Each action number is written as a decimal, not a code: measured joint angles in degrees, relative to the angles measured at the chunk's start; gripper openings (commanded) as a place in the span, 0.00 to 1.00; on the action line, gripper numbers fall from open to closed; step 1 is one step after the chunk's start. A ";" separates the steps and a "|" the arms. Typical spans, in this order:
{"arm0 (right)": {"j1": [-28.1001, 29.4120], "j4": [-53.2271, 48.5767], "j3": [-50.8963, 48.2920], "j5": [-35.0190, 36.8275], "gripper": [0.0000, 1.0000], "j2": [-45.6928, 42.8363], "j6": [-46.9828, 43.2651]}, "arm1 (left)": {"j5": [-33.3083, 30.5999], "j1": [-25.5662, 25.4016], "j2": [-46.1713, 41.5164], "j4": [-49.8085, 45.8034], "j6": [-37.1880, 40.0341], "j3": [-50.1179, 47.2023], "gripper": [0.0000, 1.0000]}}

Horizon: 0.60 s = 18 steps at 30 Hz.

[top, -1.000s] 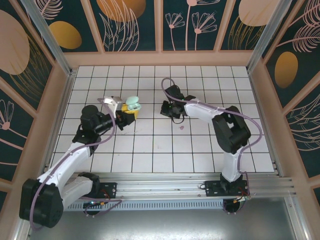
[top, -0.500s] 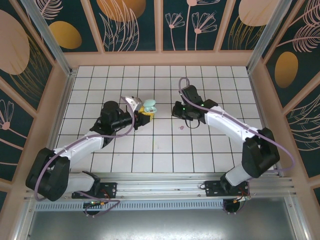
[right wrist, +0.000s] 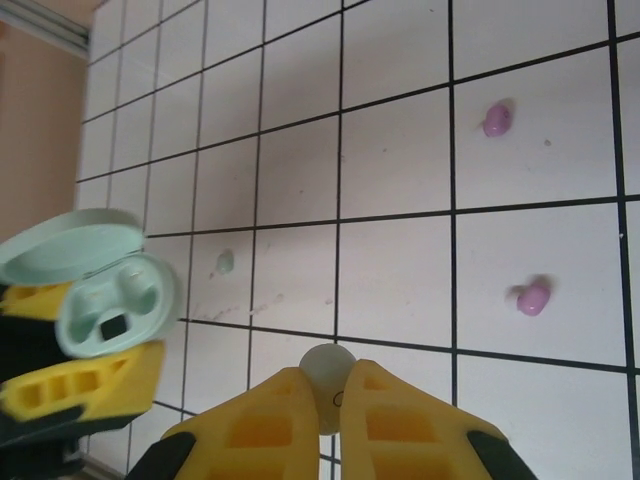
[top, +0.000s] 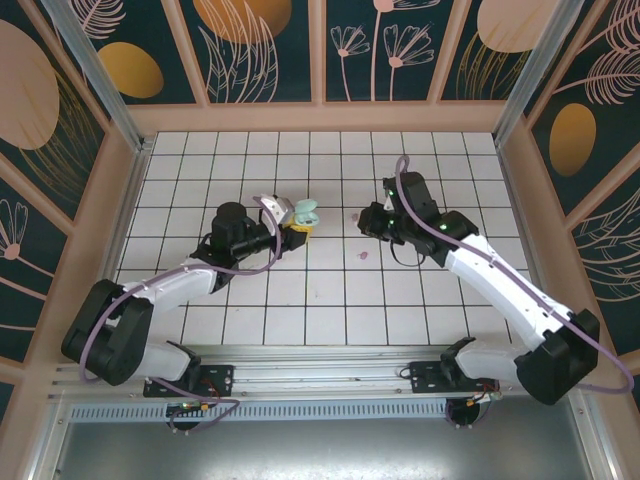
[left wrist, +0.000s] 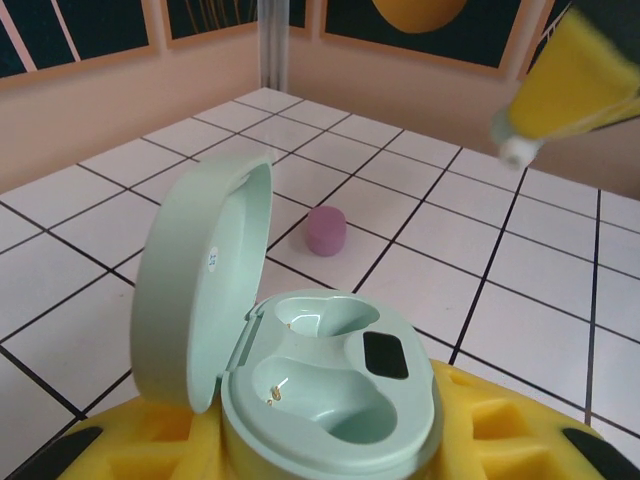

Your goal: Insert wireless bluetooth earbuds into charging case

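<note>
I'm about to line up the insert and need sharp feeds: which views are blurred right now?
Left wrist: charging case crisp, right gripper at top right smeared. Right wrist: case and purple earbuds streaked, held mint earbud sharp. Top external: clear, evenly lit.

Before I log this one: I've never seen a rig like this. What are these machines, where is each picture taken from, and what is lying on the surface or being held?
These are two robot arms bolted at the near edge of a white tiled table. The overhead picture looks down from above and behind them. The other two pictures come from a small camera on each arm's wrist, so each shows that arm's own yellow fingers. The left gripper is shut on an open mint-green charging case; its lid is tipped up and both hollows are empty. The right gripper is shut on a pale mint earbud. Loose on the tiles lie a purple earbud, a second purple earbud and another mint earbud.
</note>
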 measured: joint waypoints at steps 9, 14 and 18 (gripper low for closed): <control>1.18 -0.92 0.31 0.02 0.07 -3.10 -0.04 | -1.01 -0.11 3.45 1.31 2.29 1.84 0.22; 3.67 -1.27 2.23 0.00 0.07 -1.70 -0.11 | -1.29 -0.61 4.90 2.64 2.73 2.86 0.22; 4.92 -1.14 4.68 -0.09 0.07 1.27 -0.70 | -1.46 -1.57 4.94 3.02 2.97 3.34 0.22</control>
